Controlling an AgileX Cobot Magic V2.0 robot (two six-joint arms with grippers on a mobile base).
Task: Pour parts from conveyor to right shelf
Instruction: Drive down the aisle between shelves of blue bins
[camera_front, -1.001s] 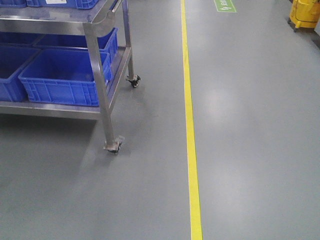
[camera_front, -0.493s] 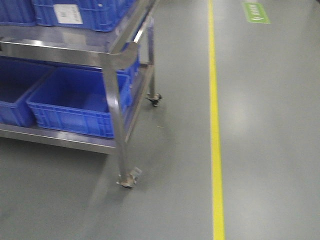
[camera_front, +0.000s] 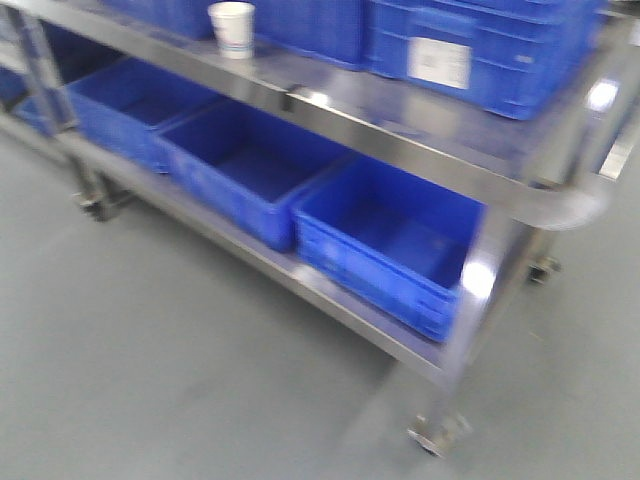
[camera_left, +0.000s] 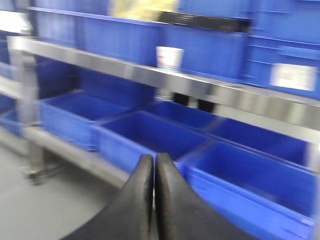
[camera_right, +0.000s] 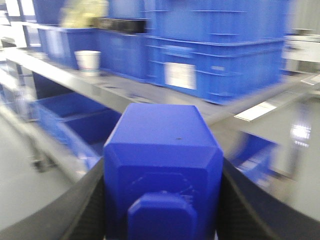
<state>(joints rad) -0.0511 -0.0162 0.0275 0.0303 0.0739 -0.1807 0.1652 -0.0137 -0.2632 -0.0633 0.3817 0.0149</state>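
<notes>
My right gripper (camera_right: 163, 172) is shut on a blue plastic container (camera_right: 162, 145), which fills the space between its black fingers and faces a steel shelf cart (camera_right: 125, 92). My left gripper (camera_left: 154, 162) is shut and empty, pointing at the blue bins (camera_left: 150, 135) on the cart's lower shelf. In the front view the cart (camera_front: 400, 130) fills the frame, with three open blue bins (camera_front: 390, 240) on its lower shelf. Neither gripper shows in the front view. No conveyor is in view. All views are motion-blurred.
A white paper cup (camera_front: 232, 28) stands on the cart's top shelf; it also shows in the left wrist view (camera_left: 169, 57) and the right wrist view (camera_right: 87, 61). Labelled blue crates (camera_front: 470, 40) stand behind it. A caster wheel (camera_front: 435, 435) sits on the grey floor (camera_front: 180, 380).
The front view has swung left, from the floor with the yellow line and the cart's end onto the cart's long side, which now looks much closer.
</notes>
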